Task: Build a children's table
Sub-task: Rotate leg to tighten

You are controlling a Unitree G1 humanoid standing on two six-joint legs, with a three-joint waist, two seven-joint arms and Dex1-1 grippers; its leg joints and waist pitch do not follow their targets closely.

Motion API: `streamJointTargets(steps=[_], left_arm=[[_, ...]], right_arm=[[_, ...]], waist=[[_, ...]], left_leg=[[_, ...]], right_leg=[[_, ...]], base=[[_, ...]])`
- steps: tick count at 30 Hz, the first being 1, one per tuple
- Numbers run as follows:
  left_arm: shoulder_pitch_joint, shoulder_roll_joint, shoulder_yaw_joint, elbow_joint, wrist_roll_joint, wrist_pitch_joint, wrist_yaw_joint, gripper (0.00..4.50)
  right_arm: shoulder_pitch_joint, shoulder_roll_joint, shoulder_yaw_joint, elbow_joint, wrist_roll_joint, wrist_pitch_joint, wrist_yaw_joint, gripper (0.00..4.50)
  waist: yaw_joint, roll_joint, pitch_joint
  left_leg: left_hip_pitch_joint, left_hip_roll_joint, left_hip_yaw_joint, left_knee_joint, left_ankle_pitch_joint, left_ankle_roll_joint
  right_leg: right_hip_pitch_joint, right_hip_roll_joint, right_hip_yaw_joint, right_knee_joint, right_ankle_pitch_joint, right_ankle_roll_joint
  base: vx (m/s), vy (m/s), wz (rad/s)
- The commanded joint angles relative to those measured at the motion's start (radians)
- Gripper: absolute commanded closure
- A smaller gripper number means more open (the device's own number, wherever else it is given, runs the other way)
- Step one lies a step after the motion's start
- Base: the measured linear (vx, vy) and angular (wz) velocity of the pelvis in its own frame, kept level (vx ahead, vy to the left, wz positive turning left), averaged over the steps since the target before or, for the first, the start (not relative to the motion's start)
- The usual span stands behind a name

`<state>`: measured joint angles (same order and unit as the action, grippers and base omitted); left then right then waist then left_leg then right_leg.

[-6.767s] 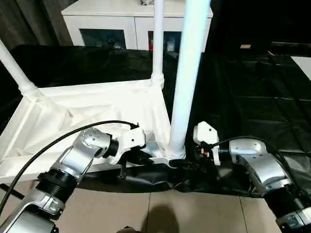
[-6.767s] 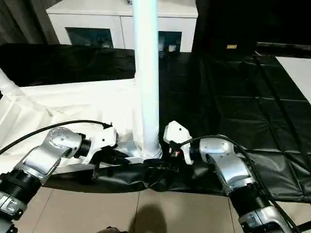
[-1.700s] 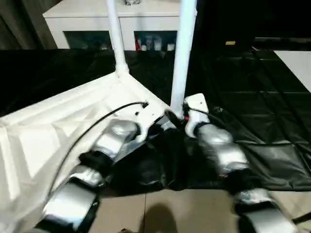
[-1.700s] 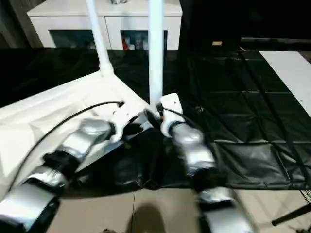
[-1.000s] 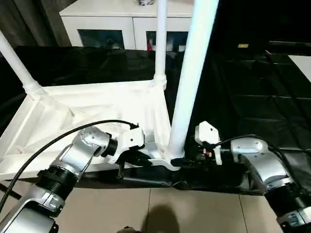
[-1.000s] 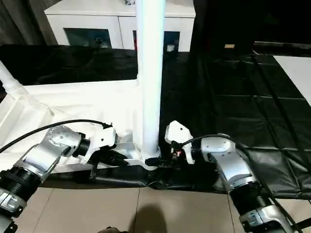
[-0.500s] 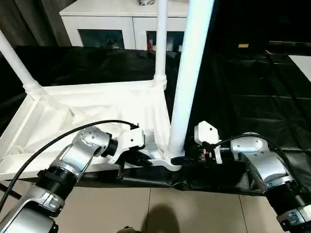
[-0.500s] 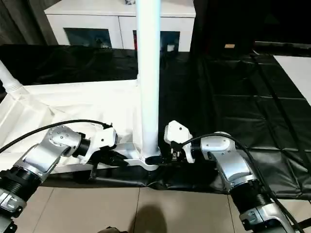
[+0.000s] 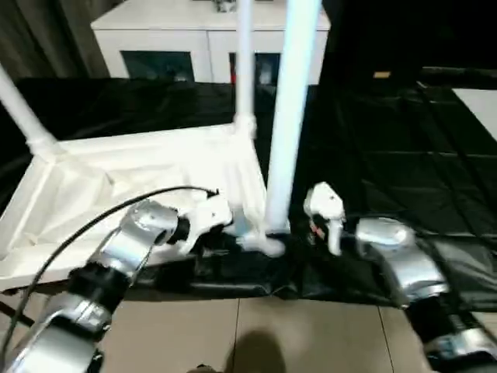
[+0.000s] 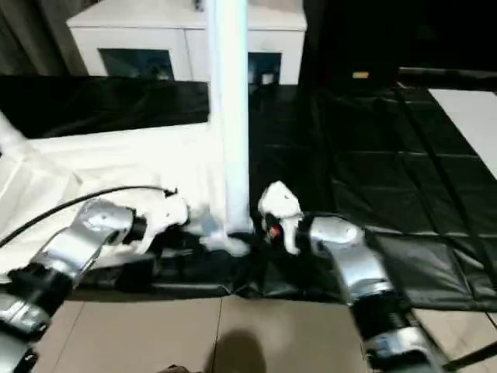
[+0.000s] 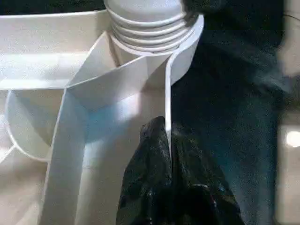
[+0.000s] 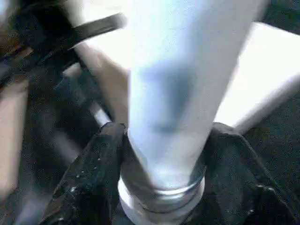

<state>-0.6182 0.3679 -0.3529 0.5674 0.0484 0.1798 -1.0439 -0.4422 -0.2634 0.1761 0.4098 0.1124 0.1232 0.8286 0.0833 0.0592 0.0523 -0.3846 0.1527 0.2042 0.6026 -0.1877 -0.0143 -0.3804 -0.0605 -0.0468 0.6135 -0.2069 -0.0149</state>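
The children's table lies upside down: its white ribbed top [image 9: 116, 179] rests on the black cover. Three white legs stand up from its corner sockets: one at the left [image 9: 19, 109], one at the far corner [image 9: 245, 70], and a near leg [image 9: 289, 116] in front of me. My left gripper [image 9: 237, 237] is shut on the top's thin rim wall [image 11: 167, 93] just beside the near socket [image 11: 145, 23]. My right gripper [image 12: 164, 131] closes around the near leg's base [image 12: 161, 173], with a black finger [image 12: 101, 173] pressed against each side.
The large black-covered table [image 9: 388, 140] stretches to the right and back. A white cabinet with glass doors [image 9: 178, 31] stands behind it. Tiled floor [image 9: 233, 334] lies just below the near edge.
The head view has shifted and blurred. My right gripper's fingers have drawn in against the near leg's base, and that leg stands more upright. The left gripper keeps its hold on the rim.
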Motion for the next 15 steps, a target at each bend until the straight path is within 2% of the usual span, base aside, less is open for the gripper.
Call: streamJointTargets(steps=[1,2,4,5,6,7,9,10,12,13,14,15], left_arm=[[-0.037,-0.059,0.016,0.044,0.008,0.037,0.124,4.50],[-0.062,-0.097,0.029,0.082,0.014,0.055,0.198,4.50],[-0.073,-0.114,0.034,0.099,0.018,0.060,0.231,4.50],[-0.073,-0.114,0.034,0.099,0.018,0.060,0.231,4.50],[-0.089,-0.143,0.046,0.123,0.016,0.078,0.278,4.50],[-0.102,-0.166,0.057,0.145,0.015,0.089,0.321,4.50],[-0.143,-0.230,0.093,0.222,0.018,0.105,0.438,4.50],[-0.165,-0.258,0.108,0.269,0.028,0.097,0.507,4.50],[-0.178,-0.270,0.115,0.293,0.030,0.092,0.535,4.50],[-0.188,-0.279,0.118,0.309,0.035,0.087,0.553,4.50],[-0.188,-0.279,0.118,0.310,0.035,0.087,0.553,4.50],[-0.192,-0.282,0.113,0.312,0.040,0.073,0.547,4.50]], right_arm=[[-0.022,0.059,-0.012,0.031,-0.017,0.072,-0.154,2.29],[-0.030,0.112,-0.037,0.048,-0.032,0.108,-0.277,2.35],[-0.035,0.132,-0.045,0.060,-0.047,0.115,-0.334,2.40],[-0.035,0.132,-0.045,0.060,-0.047,0.115,-0.334,2.43],[-0.044,0.160,-0.060,0.085,-0.063,0.121,-0.421,2.43],[-0.052,0.184,-0.077,0.107,-0.072,0.126,-0.496,2.48],[-0.083,0.250,-0.131,0.174,-0.085,0.136,-0.683,2.49],[-0.107,0.284,-0.158,0.212,-0.088,0.134,-0.772,2.49],[-0.128,0.295,-0.150,0.236,-0.104,0.118,-0.799,2.49],[-0.147,0.305,-0.144,0.253,-0.117,0.102,-0.816,2.49],[-0.148,0.305,-0.144,0.254,-0.117,0.101,-0.816,2.49],[-0.166,0.310,-0.141,0.266,-0.117,0.088,-0.810,2.49]], waist=[[-0.009,-0.004,-0.056],[-0.013,-0.003,-0.057],[-0.019,-0.004,-0.059],[-0.021,-0.005,-0.059],[-0.024,-0.004,-0.061],[-0.026,-0.003,-0.061],[-0.030,-0.004,-0.061],[-0.030,-0.001,-0.062],[-0.028,0.000,-0.063],[-0.027,0.004,-0.064],[-0.027,0.001,-0.068],[-0.027,0.000,-0.068]], left_leg=[[0.033,0.088,-0.055,-0.088,-0.301,-0.023],[0.030,0.085,-0.057,-0.090,-0.301,-0.028],[0.030,0.085,-0.059,-0.091,-0.305,-0.040],[0.029,0.085,-0.058,-0.091,-0.299,-0.037],[0.026,0.085,-0.054,-0.087,-0.272,-0.022],[0.026,0.082,-0.051,-0.084,-0.259,-0.020],[0.025,0.078,-0.051,-0.084,-0.246,-0.013],[0.031,0.077,-0.051,-0.082,-0.253,-0.018],[0.032,0.078,-0.053,-0.083,-0.256,-0.022],[0.028,0.081,-0.054,-0.085,-0.242,-0.017],[0.024,0.081,-0.054,-0.084,-0.216,-0.007],[0.023,0.081,-0.053,-0.082,-0.204,0.002]], right_leg=[[0.018,-0.104,0.054,-0.087,-0.318,-0.211],[0.019,-0.104,0.053,-0.086,-0.316,-0.205],[0.021,-0.105,0.051,-0.088,-0.306,-0.196],[0.023,-0.107,0.052,-0.087,-0.291,-0.197],[0.023,-0.107,0.056,-0.086,-0.240,-0.204],[0.019,-0.104,0.056,-0.085,-0.219,-0.210],[0.021,-0.103,0.054,-0.086,-0.208,-0.219],[0.017,-0.105,0.055,-0.090,-0.226,-0.219],[0.020,-0.105,0.054,-0.090,-0.228,-0.217],[0.024,-0.102,0.053,-0.085,-0.184,-0.214],[0.030,-0.102,0.052,-0.079,-0.124,-0.216],[0.030,-0.102,0.052,-0.077,-0.095,-0.221]], base=[[0.000,0.000,0.00],[0.000,0.000,0.00],[0.000,0.000,0.00],[0.000,0.000,0.00],[0.000,0.000,0.00],[0.000,0.000,0.00],[0.000,0.000,0.00],[0.000,0.000,0.00],[0.000,0.000,0.00],[0.000,0.000,0.00],[0.000,0.000,0.00],[0.000,0.000,0.00]])
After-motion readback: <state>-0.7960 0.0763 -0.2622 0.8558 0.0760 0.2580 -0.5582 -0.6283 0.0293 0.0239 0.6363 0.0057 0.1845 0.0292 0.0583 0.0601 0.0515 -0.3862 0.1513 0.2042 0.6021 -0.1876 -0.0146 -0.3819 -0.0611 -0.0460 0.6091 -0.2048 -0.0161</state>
